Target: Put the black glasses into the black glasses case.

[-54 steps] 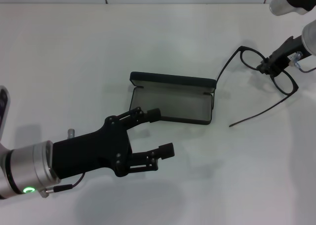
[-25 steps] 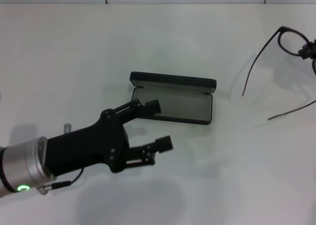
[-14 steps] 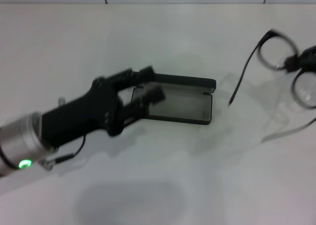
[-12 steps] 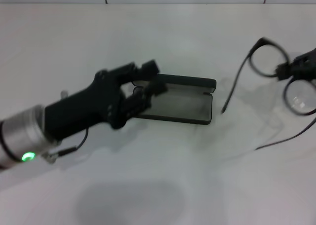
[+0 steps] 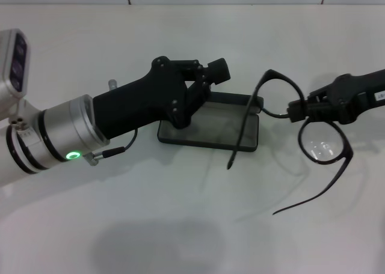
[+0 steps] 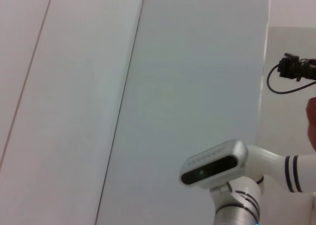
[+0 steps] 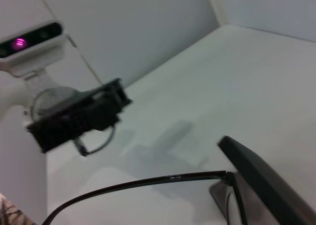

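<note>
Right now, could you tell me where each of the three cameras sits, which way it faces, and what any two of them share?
Head view: on the robot's head, looking down at the table; the left gripper is over the black glasses case and the right gripper holds the black glasses.
Left wrist view: on the left wrist, facing walls and the robot's right arm.
Right wrist view: on the right wrist, facing the left gripper.
Shared: the head and right wrist views show the glasses.
</note>
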